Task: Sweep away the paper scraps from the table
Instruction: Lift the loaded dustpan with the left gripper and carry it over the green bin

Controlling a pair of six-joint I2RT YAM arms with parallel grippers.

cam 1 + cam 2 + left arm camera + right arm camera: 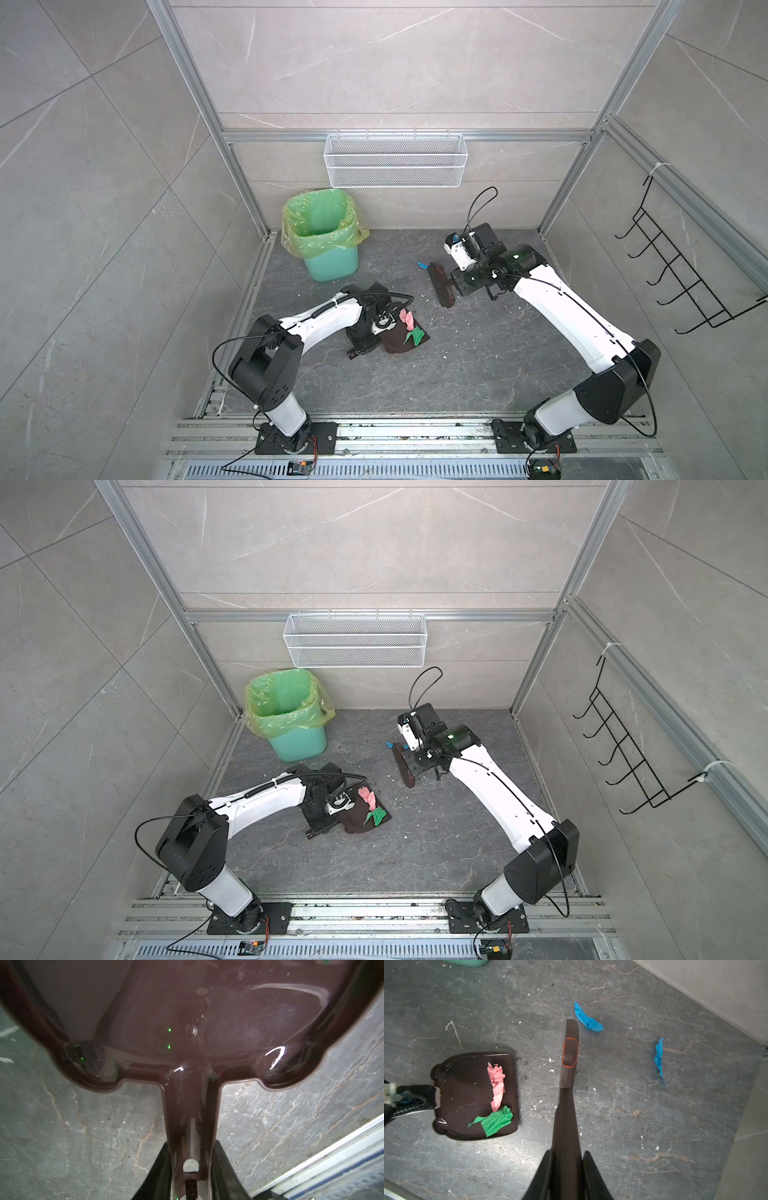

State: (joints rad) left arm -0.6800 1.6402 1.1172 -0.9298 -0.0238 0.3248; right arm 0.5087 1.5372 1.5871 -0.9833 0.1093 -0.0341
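My left gripper (192, 1159) is clamped tight on the dustpan (187, 1022) handle. The pan rests on the table (633, 1115), left of centre, with a pink scrap (497, 1084) and a green scrap (497, 1121) inside. My right gripper (566, 1159) is closed snug round the brush (569, 1053) handle. One blue scrap (588, 1020) is just beside the brush head, another blue scrap (659, 1057) is further off, and both are toward the back edge.

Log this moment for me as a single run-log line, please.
left fingers: shut on dustpan | right fingers: shut on brush | in dustpan: pink scrap, green scrap | on table: two blue scraps, unswept
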